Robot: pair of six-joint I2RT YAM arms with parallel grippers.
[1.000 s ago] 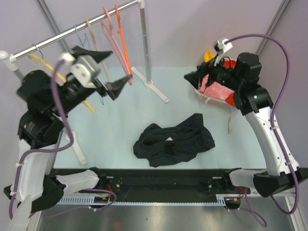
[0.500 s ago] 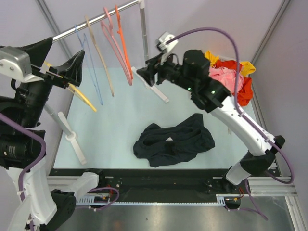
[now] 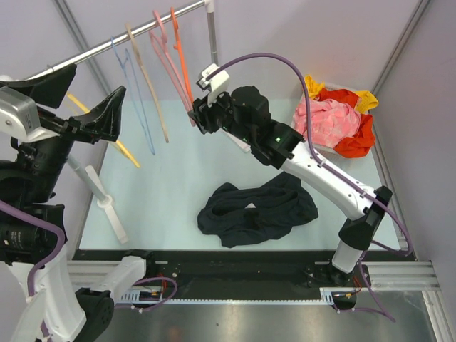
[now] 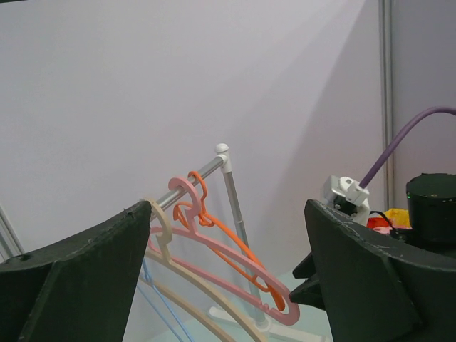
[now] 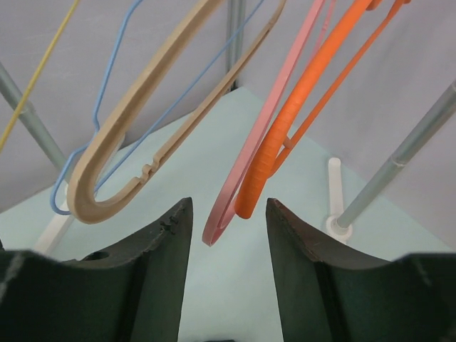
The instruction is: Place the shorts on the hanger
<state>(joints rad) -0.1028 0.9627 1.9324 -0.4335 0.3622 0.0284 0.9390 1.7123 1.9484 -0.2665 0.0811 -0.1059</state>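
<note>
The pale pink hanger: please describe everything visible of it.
A thin pale-pink plastic hanger, curved hook and triangular frame, carrying nothing. It hangs by the hook on the metal rail, between the beige hanger and the orange hanger, close against the orange one. Its lower corner lies at the open right end effector, not gripped.

Black shorts (image 3: 256, 214); pale mint worktop (image 3: 164, 189); pale-pink hanger (image 5: 246, 164), orange hanger (image 5: 274, 153), beige hanger (image 5: 127, 114); pink garment (image 3: 324, 117), red-orange garment (image 3: 353, 142); purple cable (image 3: 263, 55).

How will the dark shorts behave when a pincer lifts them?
Probably floppy: the shorts lie crumpled in soft folds on the table, so they should sag and unfold unevenly. Likely light, thin fabric; won't roll.
</note>
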